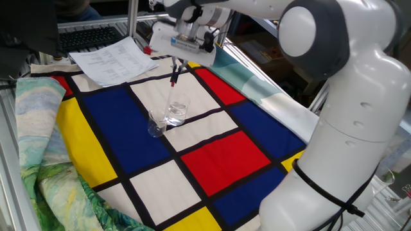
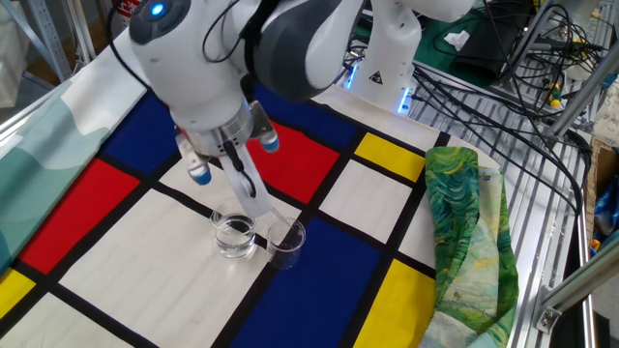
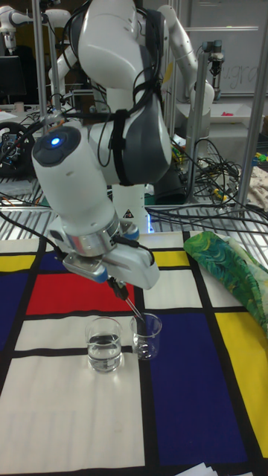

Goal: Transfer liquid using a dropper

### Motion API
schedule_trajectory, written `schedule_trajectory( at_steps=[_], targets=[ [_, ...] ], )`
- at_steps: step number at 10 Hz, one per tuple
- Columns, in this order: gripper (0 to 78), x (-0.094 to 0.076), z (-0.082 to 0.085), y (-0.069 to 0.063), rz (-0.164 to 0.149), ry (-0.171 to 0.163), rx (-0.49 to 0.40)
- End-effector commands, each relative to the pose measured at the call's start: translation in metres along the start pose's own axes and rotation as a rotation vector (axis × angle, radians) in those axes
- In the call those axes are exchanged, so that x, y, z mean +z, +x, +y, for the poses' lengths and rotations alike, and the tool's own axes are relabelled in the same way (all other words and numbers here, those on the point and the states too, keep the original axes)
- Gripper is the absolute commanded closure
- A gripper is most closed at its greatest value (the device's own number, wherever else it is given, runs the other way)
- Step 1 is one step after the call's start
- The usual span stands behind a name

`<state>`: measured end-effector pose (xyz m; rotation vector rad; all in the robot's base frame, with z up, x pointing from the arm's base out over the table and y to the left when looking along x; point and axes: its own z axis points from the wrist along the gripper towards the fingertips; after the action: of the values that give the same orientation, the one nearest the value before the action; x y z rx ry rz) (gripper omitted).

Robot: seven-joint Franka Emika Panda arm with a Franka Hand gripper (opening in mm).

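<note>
Dropper (image 2: 250, 187) pinched at its red bulb by the gripper (image 2: 230, 155), long axis tilted, tip down. Tip hangs inside the empty beaker (image 2: 285, 242).

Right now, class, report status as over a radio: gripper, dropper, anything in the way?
Gripper shut on dropper, raised above the table. Dropper tip at the smaller beaker; larger beaker holds liquid. Nothing blocking.
</note>
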<state>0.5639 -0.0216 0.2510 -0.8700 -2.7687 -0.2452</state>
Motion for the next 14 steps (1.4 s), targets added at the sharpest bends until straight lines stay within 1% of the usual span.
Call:
schedule_trajectory(
  at_steps=[1,2,4,7,10,14],
  targets=[
    [75.8,-0.002,0.0005,0.0007,-0.014,-0.003,0.004],
    [75.8,-0.0021,0.0006,0.0008,-0.025,-0.011,0.004],
    [75.8,-0.0021,0.0006,0.0008,-0.033,-0.016,0.004],
    [75.8,-0.0024,0.0012,0.0015,-0.073,-0.038,-0.005],
    [75.8,-0.0019,0.0015,0.0019,-0.097,-0.053,-0.013],
    [75.8,0.0013,0.0023,0.0045,-0.113,-0.058,-0.009]
  ],
)
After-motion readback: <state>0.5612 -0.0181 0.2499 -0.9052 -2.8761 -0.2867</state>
